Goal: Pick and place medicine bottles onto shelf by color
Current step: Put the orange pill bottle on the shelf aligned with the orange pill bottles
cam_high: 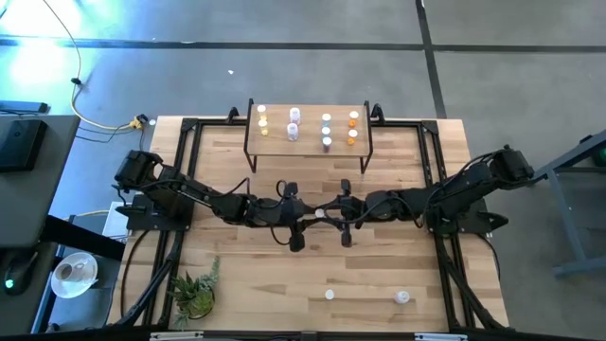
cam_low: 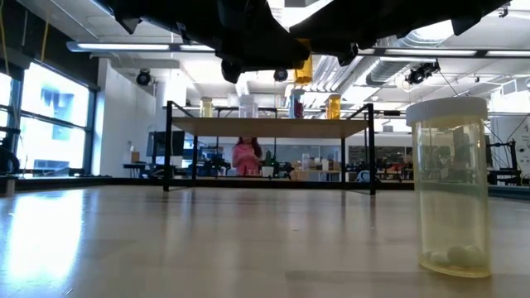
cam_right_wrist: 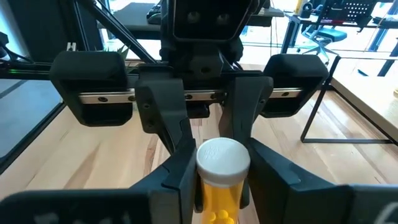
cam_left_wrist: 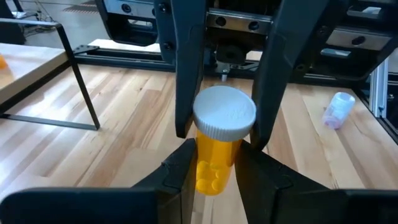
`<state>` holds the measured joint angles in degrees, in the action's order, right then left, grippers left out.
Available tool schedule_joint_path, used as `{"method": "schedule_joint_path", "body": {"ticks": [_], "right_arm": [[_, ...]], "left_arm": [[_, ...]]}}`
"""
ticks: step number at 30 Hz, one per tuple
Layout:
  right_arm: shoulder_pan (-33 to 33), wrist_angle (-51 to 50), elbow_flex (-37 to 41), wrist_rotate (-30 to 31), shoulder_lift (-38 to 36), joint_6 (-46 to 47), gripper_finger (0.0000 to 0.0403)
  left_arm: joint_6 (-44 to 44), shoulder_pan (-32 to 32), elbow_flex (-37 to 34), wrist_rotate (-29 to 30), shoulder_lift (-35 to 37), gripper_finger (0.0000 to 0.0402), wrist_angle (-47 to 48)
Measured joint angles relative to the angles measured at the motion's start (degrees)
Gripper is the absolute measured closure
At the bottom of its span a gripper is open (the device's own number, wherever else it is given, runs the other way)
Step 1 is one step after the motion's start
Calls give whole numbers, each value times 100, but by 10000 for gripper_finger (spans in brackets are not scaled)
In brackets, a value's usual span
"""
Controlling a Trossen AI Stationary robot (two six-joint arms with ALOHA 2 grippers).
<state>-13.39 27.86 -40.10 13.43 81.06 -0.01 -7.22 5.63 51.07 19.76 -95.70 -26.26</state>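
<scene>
- I see both arms reaching in toward each other just in front of the shelf (cam_high: 308,133), their grippers meeting nose to nose over the open tabletop (cam_high: 246,284).
- The yellow-orange bottle (cam_left_wrist: 217,146) with its white cap sits between the two grippers, lifted off the table in front of the shelf.
- My left gripper (cam_left_wrist: 211,171) has its jaws pinched on the body of that bottle; its two dark fingers press against the yellow plastic on either side.
- My right gripper (cam_right_wrist: 219,180) also has its fingers closed against the same bottle, squeezing the body just under the cap, so both grippers hold it at once.
- On the shelf I count bottles standing upright in groups: yellowish ones (cam_high: 262,120) at one end, white ones (cam_high: 294,123) next to them, bluish ones (cam_high: 327,131) after that, and orange ones (cam_high: 352,128) at the far end.
- Well away from the shelf, near the table's front edge, one bottle (cam_high: 329,295) stands upright and a pale one (cam_high: 401,297) also stands upright close by.
- A small potted plant (cam_high: 196,292) sits at the front corner of the table, far from the shelf on my left arm's side.
- In the low view a clear bottle (cam_low: 451,186) with a few pills at its bottom stands close to the camera, with the shelf behind it.
</scene>
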Motion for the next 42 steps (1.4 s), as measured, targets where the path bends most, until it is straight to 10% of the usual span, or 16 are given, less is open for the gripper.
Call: {"method": "schedule_joint_path", "body": {"ticks": [11,23,42], "right_arm": [[0,-20,-2,-7,-2,-101,297],[0,-42,-2,150,-339,-171,297],[420,-522,-2,1732,-2254,-1160,297]], "left_arm": [[10,0,0,12,-4,307,-7],[118,0,3,191,0,199,251],[445,462,2,147,709,190,966]]}}
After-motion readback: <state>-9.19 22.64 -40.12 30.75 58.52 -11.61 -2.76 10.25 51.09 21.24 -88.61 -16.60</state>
